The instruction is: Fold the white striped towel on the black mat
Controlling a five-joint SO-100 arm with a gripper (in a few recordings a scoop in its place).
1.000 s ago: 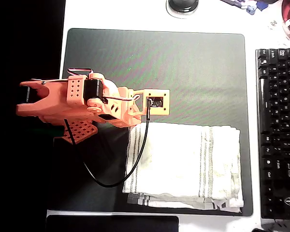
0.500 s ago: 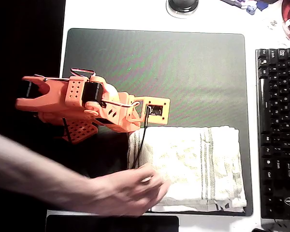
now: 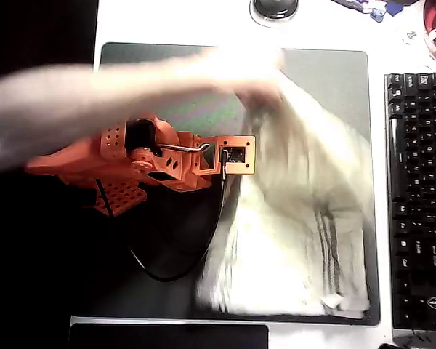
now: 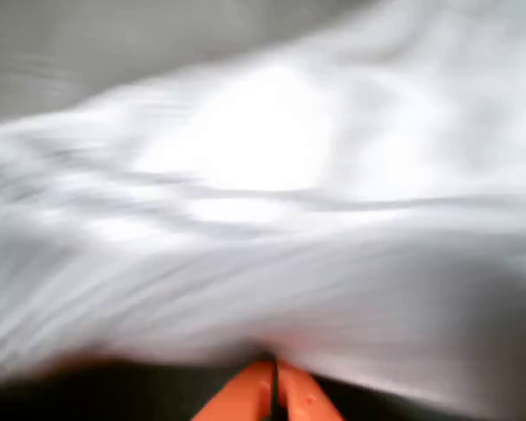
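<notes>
- The white striped towel (image 3: pixel 298 218) is mid-air and blurry in the overhead view. A person's hand (image 3: pixel 251 69) has one end pulled up near the top of the black mat (image 3: pixel 167 269), while the other end sits on the mat's lower right part, stripes showing near the bottom edge.
- Going by how it drapes and smears, I'd say it's light, soft and floppy, with zero stiffness. It'll sag from wherever you pinch it and probably bunch up instead of sliding flat.
- The best place to grab is probably a corner or the short edge by the stripes, once it's lying flat. A pinch in the middle would just tent it up.
- The wrist view is basically all blurred white cloth, with the gripper (image 4: pixel 274 386) poking in at the bottom. The two orange fingers look pressed together or nearly so, with nothing between them as far as I can tell. It's not holding the towel.
- In the overhead view the orange arm (image 3: pixel 131 156) sits over the left half of the mat, with its camera mount right at the towel's left edge.
- A black cable (image 3: pixel 178 265) loops down off the arm over the mat, just beside the towel. That could snag a fold.
- A black keyboard (image 3: pixel 418 196) is on the desk (image 3: pixel 203 22) just right of the mat, near the towel's right edge.
- The person's arm crosses right over the robot, so that's the main thing in the way.
</notes>
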